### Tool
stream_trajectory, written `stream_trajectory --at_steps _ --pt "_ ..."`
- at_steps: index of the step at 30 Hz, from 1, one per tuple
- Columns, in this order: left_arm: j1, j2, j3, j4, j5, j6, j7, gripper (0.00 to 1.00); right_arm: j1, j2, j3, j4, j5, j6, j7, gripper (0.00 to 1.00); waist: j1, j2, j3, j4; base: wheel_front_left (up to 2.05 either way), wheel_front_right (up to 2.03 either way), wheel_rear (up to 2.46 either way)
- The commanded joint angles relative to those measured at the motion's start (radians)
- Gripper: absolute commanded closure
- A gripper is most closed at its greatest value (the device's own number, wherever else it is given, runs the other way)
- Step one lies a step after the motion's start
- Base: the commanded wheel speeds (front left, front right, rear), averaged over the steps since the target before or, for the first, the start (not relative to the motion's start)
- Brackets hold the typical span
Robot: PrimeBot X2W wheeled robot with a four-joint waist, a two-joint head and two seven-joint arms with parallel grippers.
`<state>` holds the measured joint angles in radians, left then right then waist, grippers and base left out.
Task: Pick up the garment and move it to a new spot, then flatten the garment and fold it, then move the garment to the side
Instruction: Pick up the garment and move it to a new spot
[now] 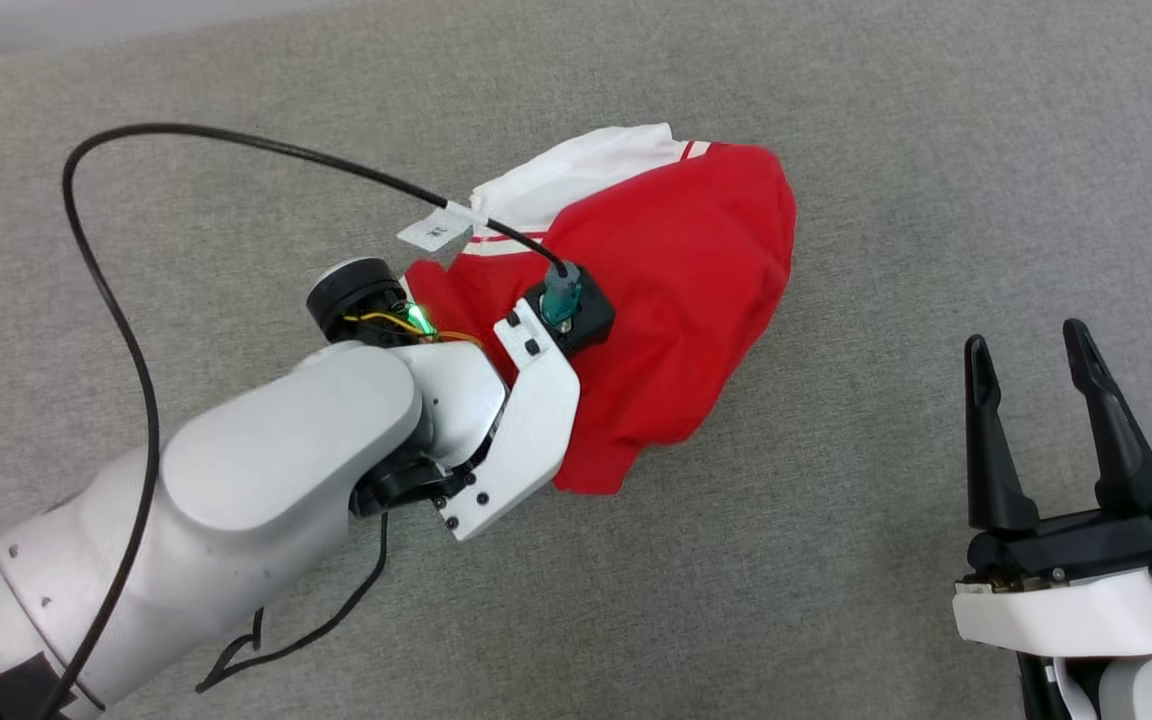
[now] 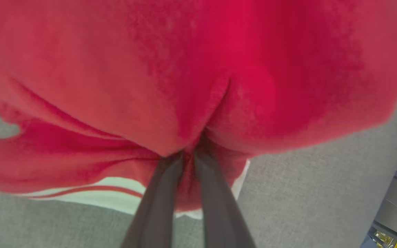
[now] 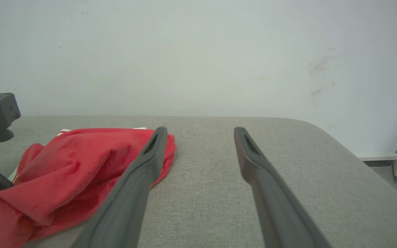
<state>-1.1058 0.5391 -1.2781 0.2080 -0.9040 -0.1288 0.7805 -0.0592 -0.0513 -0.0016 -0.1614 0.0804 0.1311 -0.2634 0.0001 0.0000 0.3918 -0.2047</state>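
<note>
A: Whereabouts of the garment (image 1: 676, 270)?
B: Bunched in a red heap on the grey surface (image 1: 836, 560), 1 white sleeve (image 1: 576, 175) toward its far edge.
A: And the left gripper (image 2: 189, 156)?
B: Pinched tight on a red fold, jaws nearly together; perhaps lifting it just off the surface, hard to tell through the blur.
A: Right gripper (image 1: 1026, 338)?
B: Spread wide, holding nothing, over the surface's near right part.

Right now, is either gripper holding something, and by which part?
The left gripper is shut on the garment, pinching a bunched fold of its red cloth. The right gripper is open and holds nothing.
</note>
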Motion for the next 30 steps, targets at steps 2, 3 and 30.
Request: stream_trajectory --at_steps 2,3,30 --pt "0.037 0.003 -0.008 0.014 0.014 0.0 -0.024 1.0 -0.002 0.002 -0.003 0.008 -0.006 -0.001 -0.002 0.0 -0.0001 0.0 -0.015 0.009 0.0 0.0 0.0" --pt "0.03 0.001 -0.007 0.018 0.01 0.0 -0.055 1.0 0.003 0.002 -0.003 0.01 -0.01 -0.001 -0.002 0.0 -0.0001 0.0 -0.024 0.013 0.0 0.0 0.0" --pt "0.36 -0.015 0.331 0.024 0.246 0.513 -1.046 0.0 0.149 0.002 -0.049 0.032 -0.051 -0.001 -0.002 0.0 -0.0001 0.0 -0.289 0.179 0.0 0.0 0.0"
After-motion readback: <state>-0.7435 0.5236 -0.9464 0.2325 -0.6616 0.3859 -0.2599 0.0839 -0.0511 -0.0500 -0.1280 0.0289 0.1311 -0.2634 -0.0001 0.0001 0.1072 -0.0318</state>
